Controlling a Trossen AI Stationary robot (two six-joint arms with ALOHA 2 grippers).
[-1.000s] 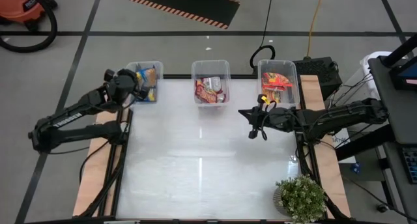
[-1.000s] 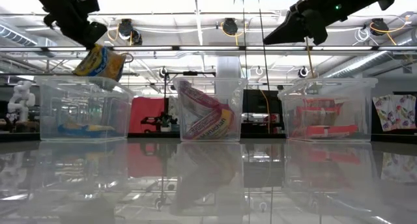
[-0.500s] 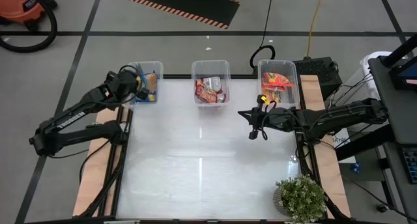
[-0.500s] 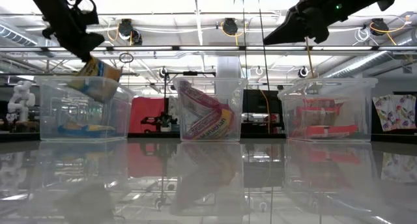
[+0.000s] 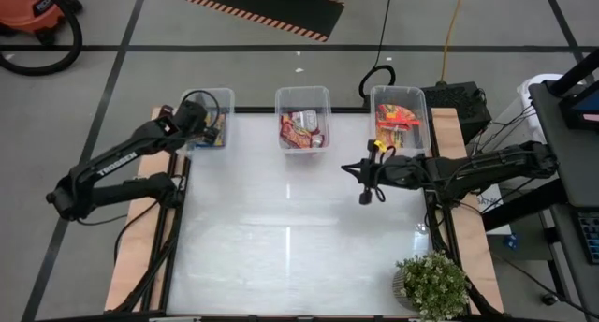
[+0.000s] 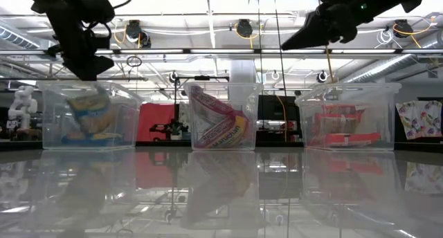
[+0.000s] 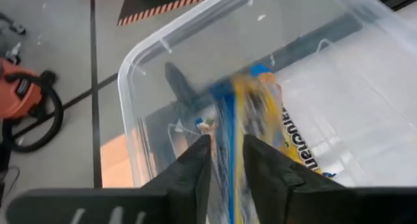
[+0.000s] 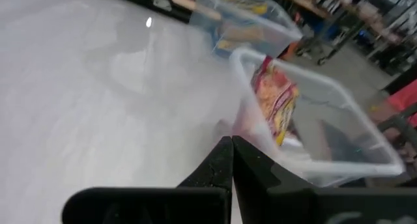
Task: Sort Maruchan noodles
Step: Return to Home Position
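Three clear bins stand along the table's far edge. My left gripper (image 5: 199,125) (image 6: 86,76) (image 7: 227,149) hangs open over the left bin (image 5: 210,95) (image 6: 48,120). A blue-and-yellow noodle packet (image 6: 90,112) (image 7: 251,113) stands tilted inside that bin, below the fingertips, on another blue-and-yellow packet (image 6: 86,136). Maroon-and-white packets (image 5: 301,127) (image 6: 218,124) fill the middle bin, orange-red ones (image 5: 398,121) (image 6: 342,127) the right bin. My right gripper (image 5: 351,170) (image 6: 285,44) (image 8: 228,144) is shut and holds nothing, above the table in front of the right bin.
A potted plant (image 5: 430,285) stands at the table's near right corner. The white tabletop (image 5: 281,219) lies bare between the bins and the near edge. Wooden side boards (image 5: 131,266) flank the table.
My left gripper has sunk toward the left bin, tipped further downward and opened. The blue-and-yellow packet, which hung from it at the bin's rim, has dropped into the bin and now stands tilted on the packet lying there.
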